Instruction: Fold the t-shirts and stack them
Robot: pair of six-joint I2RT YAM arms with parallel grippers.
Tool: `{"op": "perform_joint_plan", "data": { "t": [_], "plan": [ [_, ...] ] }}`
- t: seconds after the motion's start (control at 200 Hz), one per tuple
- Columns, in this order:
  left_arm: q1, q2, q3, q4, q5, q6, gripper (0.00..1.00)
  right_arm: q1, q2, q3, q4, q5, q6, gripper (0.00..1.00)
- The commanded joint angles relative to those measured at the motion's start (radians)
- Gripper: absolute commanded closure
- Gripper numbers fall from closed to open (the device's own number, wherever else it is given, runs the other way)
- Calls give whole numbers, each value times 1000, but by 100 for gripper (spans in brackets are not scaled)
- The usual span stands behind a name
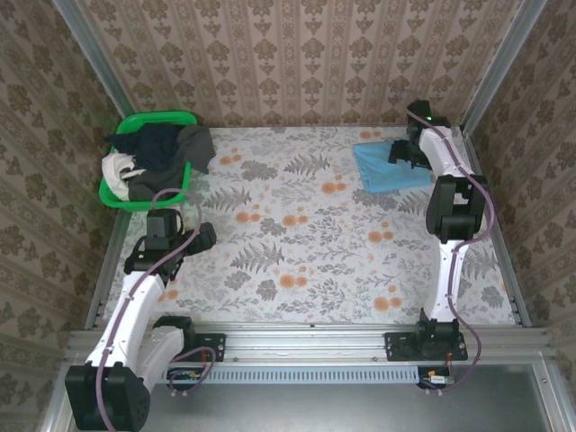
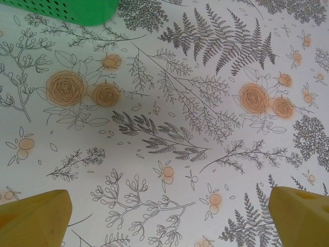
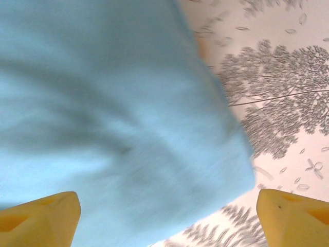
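A light blue t-shirt (image 1: 385,171) is lying folded into a small flat packet at the far right of the table (image 1: 297,243), close to the back wall. It seems to be sitting there as the base of the stack, well away from the unsorted laundry, so that the flowered middle of the table is staying free as folding space.

The right gripper (image 1: 402,153) is hovering directly over the packet's far edge. In the right wrist view its yellow fingertips (image 3: 41,216) are standing far apart at the bottom corners, with the blue cloth spreading blurred underneath them and one rounded corner of it showing against the tablecloth. The jaws are parted wide and appear to be pinching nothing, which suggests the cloth is resting on its own. The blur makes it hard to tell whether the tips are touching the fabric.

At the far left corner, well apart from the packet, a green basket (image 1: 162,119) is holding the remaining t-shirts (image 1: 162,146), black, grey and white, heaped loosely and spilling over the rim, waiting to be folded.

The left gripper (image 1: 202,238) is hanging just in front of the basket. Its own yellow tips (image 2: 36,216) are spread as wide as they go above bare tablecloth, gripping nothing, with the basket's edge just ahead, seemingly poised to reach in for another shirt.
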Motion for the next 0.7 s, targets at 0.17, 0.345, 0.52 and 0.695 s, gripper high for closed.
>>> {"op": "perform_joint_plan", "data": {
  "t": [0.17, 0.345, 0.52, 0.695],
  "plan": [
    [8, -3, -13, 16, 35, 2, 0, 200, 138, 125, 41, 168, -122, 4],
    [8, -4, -41, 46, 46, -11, 0, 179, 281, 287, -57, 209, -130, 10],
    [8, -1, -41, 46, 43, -7, 0, 127, 310, 293, -63, 206, -132, 13],
    [9, -4, -27, 34, 31, 1, 0, 57, 310, 275, -69, 192, -134, 13]
  ]
}}
